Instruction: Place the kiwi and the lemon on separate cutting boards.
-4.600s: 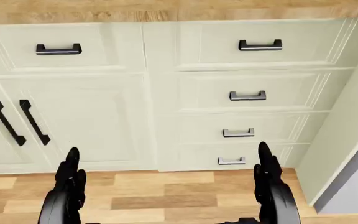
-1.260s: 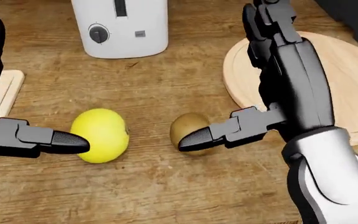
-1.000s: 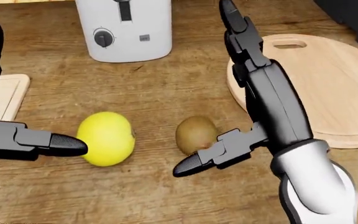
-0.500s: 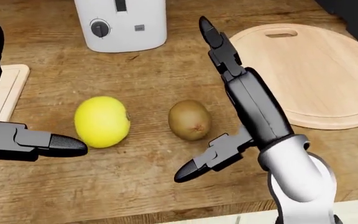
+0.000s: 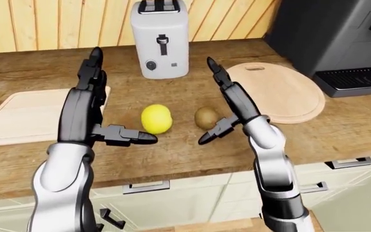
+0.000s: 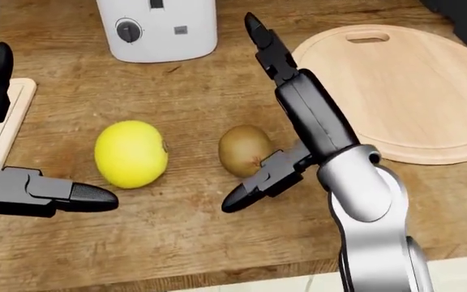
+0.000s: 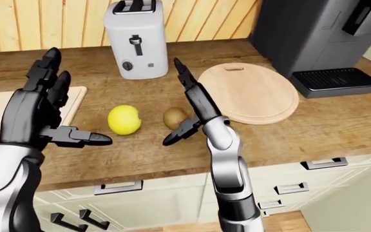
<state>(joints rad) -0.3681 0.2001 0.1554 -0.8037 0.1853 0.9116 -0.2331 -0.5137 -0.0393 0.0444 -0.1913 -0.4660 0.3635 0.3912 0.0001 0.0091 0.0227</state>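
Two fruits: kiwi and lemon lying mid-tabletop, between the boards.
Fingers: spread wide on right hand and left hand, gripping nothing.
Grasp: not yet closed, right hand still moving toward the kiwi.
Targets: round board rightward, rectangular board leftward.
Room: toaster, coffee machine sitting along the far edge.

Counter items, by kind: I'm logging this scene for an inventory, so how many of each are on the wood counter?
Fruit: 2, lemon and kiwi
Cutting boards: 2, round cutting board and rectangular cutting board
Appliances: 2, white toaster and dark coffee machine
Total: 6
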